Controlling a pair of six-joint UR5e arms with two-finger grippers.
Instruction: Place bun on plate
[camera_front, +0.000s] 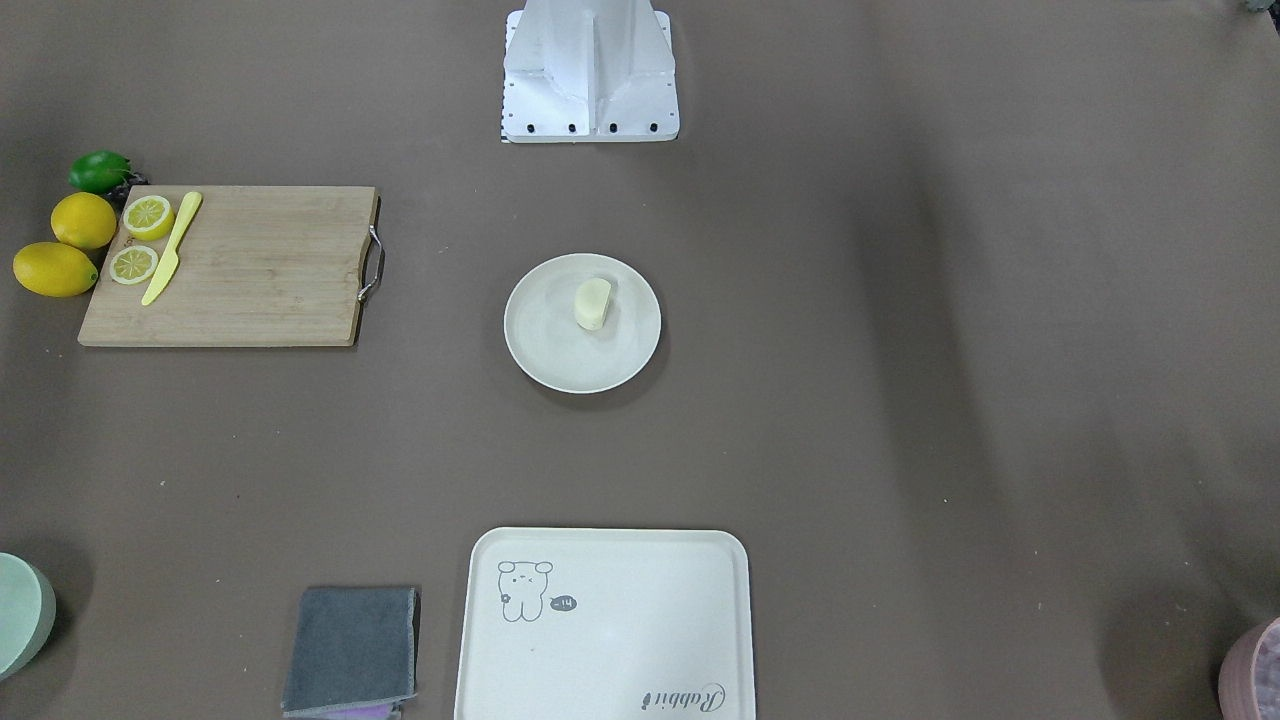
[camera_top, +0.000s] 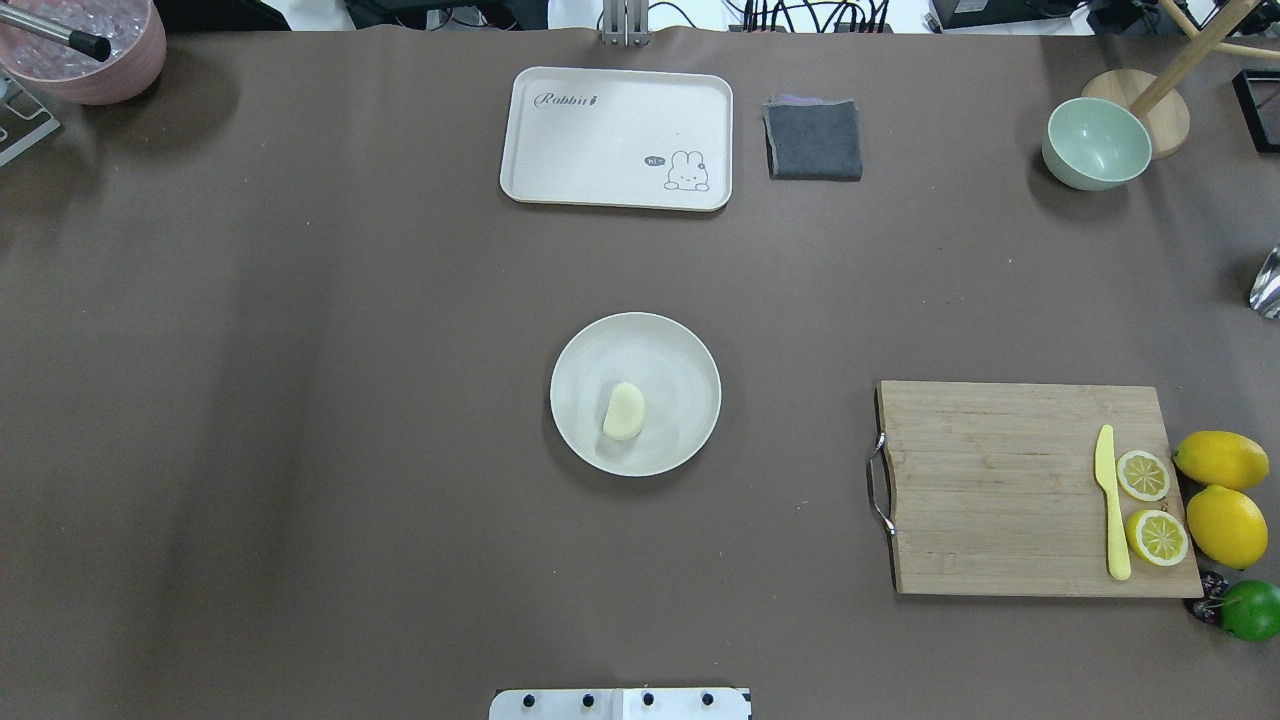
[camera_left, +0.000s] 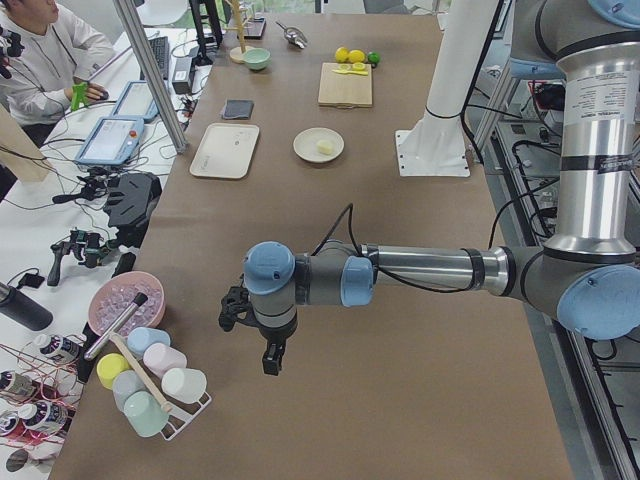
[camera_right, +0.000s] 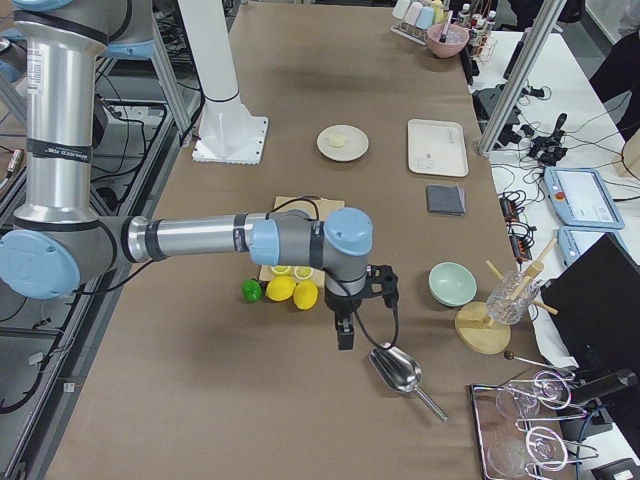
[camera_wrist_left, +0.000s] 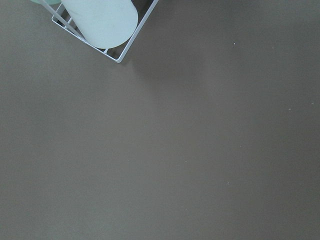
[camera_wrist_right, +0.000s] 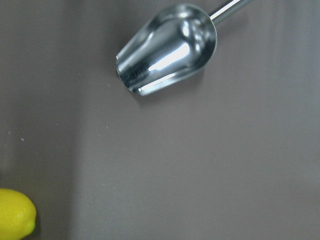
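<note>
The pale cream bun (camera_top: 624, 411) lies on the round off-white plate (camera_top: 672, 368) at the table's middle, resting apart from both arms; the front-facing view shows the same bun (camera_front: 592, 303) on the plate (camera_front: 556, 352). My left gripper (camera_left: 270, 358) hangs over bare table at the far left end, near a cup rack. At the opposite end my right gripper (camera_right: 343, 335) hovers beside a metal scoop (camera_right: 397, 370). Both grippers show only in the side views, so I cannot tell whether they are open or shut.
A wooden cutting board (camera_top: 1000, 480) holds a yellow knife (camera_top: 1110, 500) and two lemon halves, with whole lemons (camera_top: 1225, 525) and a lime beside it. A cream tray (camera_top: 617, 137), grey cloth (camera_top: 813, 140) and green bowl (camera_top: 1095, 143) line the far edge.
</note>
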